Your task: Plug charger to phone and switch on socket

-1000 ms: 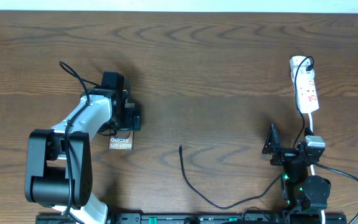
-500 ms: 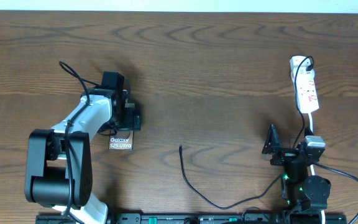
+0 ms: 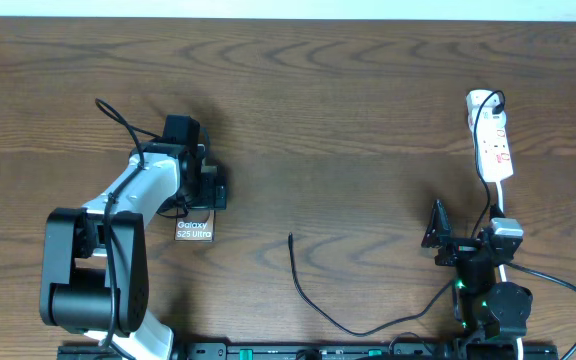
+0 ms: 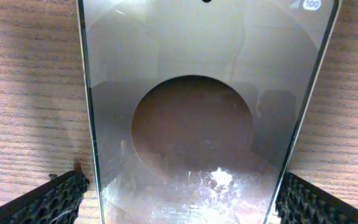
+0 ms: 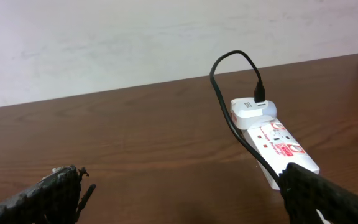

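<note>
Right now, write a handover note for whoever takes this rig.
Left gripper: open, fingers either side of the phone, which lies flat on the table.
Right gripper: open, empty, facing the socket.
Charger: one end is in the socket; free tip lies unheld on the table.
Left to do: plug the tip into the phone, then switch the socket on. The switch state is not readable.
</note>
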Controlling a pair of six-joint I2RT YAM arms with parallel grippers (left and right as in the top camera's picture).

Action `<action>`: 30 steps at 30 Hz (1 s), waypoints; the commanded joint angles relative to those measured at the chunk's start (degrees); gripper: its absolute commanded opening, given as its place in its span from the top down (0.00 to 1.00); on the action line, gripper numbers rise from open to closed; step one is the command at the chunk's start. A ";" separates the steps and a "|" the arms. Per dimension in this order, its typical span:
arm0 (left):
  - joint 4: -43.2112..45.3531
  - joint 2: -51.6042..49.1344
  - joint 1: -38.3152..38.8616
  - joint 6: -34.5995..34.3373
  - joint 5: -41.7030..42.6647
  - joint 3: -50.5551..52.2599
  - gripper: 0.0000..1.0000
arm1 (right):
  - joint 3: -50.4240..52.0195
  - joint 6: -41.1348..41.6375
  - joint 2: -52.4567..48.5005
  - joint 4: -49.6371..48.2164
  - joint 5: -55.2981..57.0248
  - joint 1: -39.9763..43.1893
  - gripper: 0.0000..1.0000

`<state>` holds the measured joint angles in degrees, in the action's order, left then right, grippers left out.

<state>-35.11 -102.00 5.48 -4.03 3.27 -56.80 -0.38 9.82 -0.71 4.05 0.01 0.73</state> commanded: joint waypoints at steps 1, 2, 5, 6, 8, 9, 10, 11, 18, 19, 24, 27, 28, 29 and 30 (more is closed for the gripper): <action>0.52 -0.92 0.07 0.74 -0.74 1.95 0.02 | 0.07 -0.66 0.33 0.24 0.50 -0.83 0.01; 0.50 -0.92 0.07 0.74 -0.76 1.95 0.02 | 0.07 -0.66 0.33 0.24 0.50 -0.83 0.01; 0.50 -0.92 0.07 0.74 -0.74 1.95 0.02 | 0.07 -0.66 0.33 0.24 0.50 -0.83 0.01; 0.50 -0.92 0.07 0.74 -0.76 1.95 0.02 | 0.07 -0.66 0.33 0.24 0.48 -0.83 0.01; 0.50 -0.92 0.07 0.74 -0.74 1.95 0.02 | 0.07 -0.66 0.33 0.24 0.50 -0.83 0.01; 0.50 -0.92 0.07 0.74 -0.74 1.95 0.02 | 0.07 -0.66 0.33 0.24 0.50 -0.83 0.01; 0.50 -0.92 0.07 0.74 -0.76 1.95 0.02 | 0.07 -0.68 0.33 0.24 0.50 -0.83 0.01; 0.50 -0.92 0.07 0.74 -0.74 1.95 0.02 | 0.07 -0.66 0.33 0.24 0.50 -0.83 0.01; 0.46 -0.92 0.07 0.74 -0.74 1.95 0.05 | 0.07 -0.68 0.33 0.24 0.50 -0.83 0.01; 0.46 -0.92 0.07 0.74 -0.76 1.95 0.05 | 0.07 -0.66 0.33 0.24 0.50 -0.83 0.01; 0.48 -0.92 0.07 0.74 -0.76 1.95 0.05 | 0.07 -0.66 0.33 0.24 0.50 -0.83 0.01; 0.48 -0.92 0.07 0.74 -0.74 1.95 0.06 | 0.07 -0.66 0.33 0.24 0.50 -0.83 0.01; 0.48 -0.92 0.07 0.76 -0.76 1.95 0.06 | 0.07 -0.66 0.33 0.24 0.50 -0.83 0.01; 0.48 -0.92 0.07 0.74 -0.76 1.95 0.06 | 0.07 -0.66 0.33 0.24 0.50 -0.83 0.01; 0.48 -0.92 0.07 0.74 -0.74 1.95 0.07 | 0.07 -0.66 0.33 0.24 0.50 -0.83 0.01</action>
<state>-34.59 -102.00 5.48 -4.03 3.25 -56.80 -0.38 9.82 -0.71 4.03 0.03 0.73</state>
